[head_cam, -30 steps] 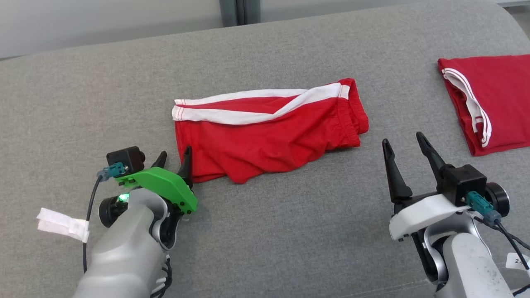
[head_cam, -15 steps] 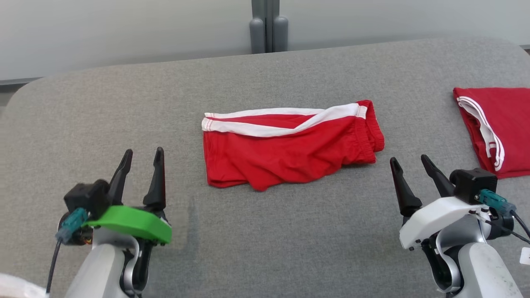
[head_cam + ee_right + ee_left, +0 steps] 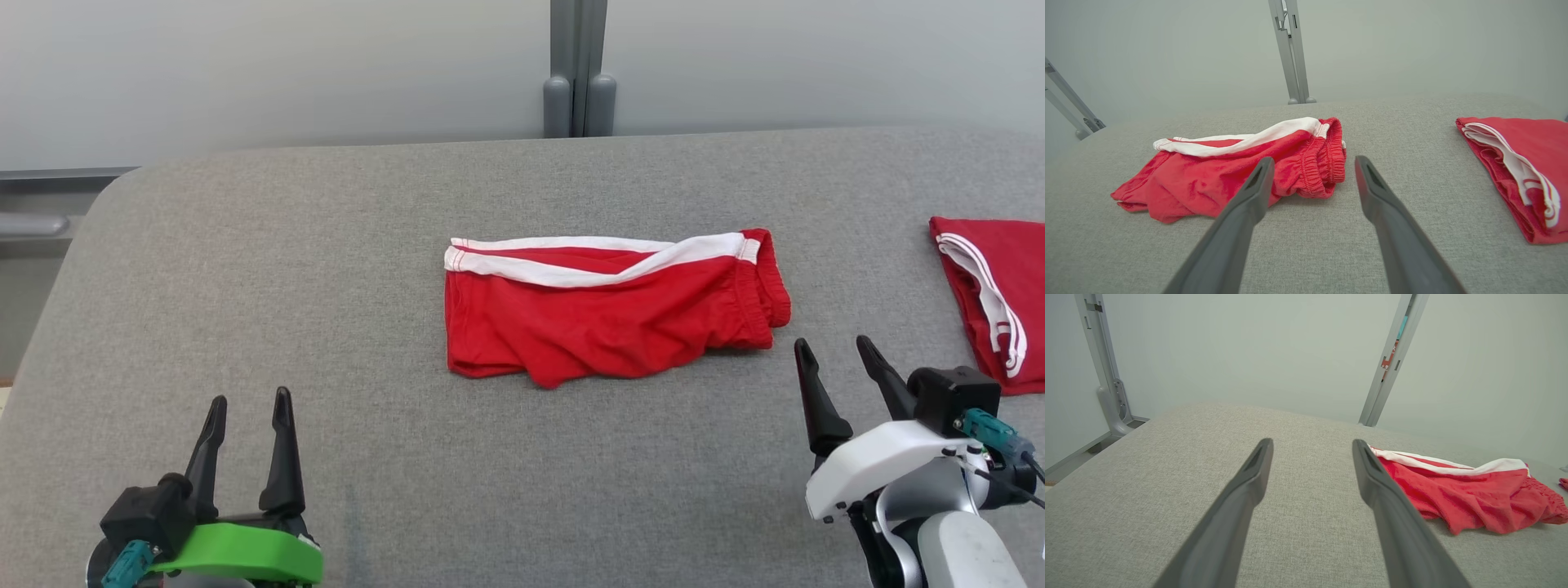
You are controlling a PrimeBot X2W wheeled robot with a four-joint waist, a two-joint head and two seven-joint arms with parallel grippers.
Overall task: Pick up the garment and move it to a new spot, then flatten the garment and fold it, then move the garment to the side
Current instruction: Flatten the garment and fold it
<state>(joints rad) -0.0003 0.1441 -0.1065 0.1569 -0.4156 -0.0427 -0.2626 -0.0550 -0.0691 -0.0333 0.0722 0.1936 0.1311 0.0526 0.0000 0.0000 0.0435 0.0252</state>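
Red shorts (image 3: 608, 314) lie mid table (image 3: 245, 261), long axis three to nine o'clock. The right gripper (image 3: 834, 343) is nearer, shorts at its ten o'clock. The left gripper (image 3: 249, 398) has them at two. Both jaws wide, empty. Shorts possibly already folded.

No legible text, no readable labels (any view)

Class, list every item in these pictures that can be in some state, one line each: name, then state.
red shorts: folded over, rumpled along the near edge, lying free on the grey surface.
second red garment: folded flat, at the surface's right side.
left gripper: open, empty.
right gripper: open, empty.
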